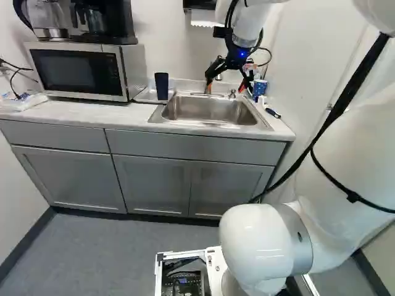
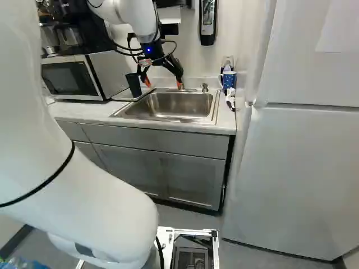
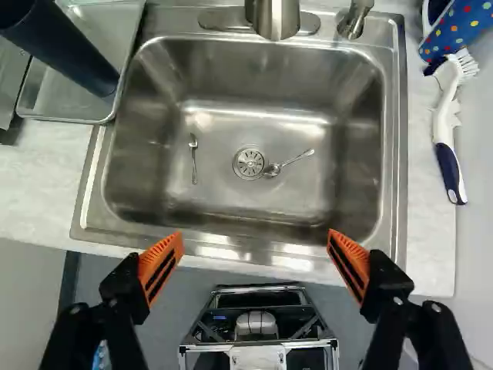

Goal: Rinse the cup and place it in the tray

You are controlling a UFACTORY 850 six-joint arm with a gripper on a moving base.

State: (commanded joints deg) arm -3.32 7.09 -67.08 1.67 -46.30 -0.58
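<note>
Cup, dark blue and tall, stands on end in the metal tray, well apart from the end effector. Standing it there probably keeps it stable and lets drips collect in the tray; if this is the task's cup, the placing looks done, though whether it has been rinsed cannot be told. The end effector is released, its two orange pads spread wide with nothing between them, over the near side of the sink. That spread would suit either having let go of a cup or making room to take one.

The tray sits on the worktop right beside the sink, likely so that a wet cup has only a short way to go from the faucet. The faucet is mounted behind the basin, with a soap pump next to it. In the basin, one spoon lies apart from the drain, while another spoon has its bowl against or just beside it; both were perhaps left for washing. On the sink's other side are a dotted mug and a brush, handy for scrubbing. Beyond the tray, a microwave carries a coffee maker, probably to save counter room. The next move is likely backing the arm off, clear of the tall cup, which a sideways knock could tip.
</note>
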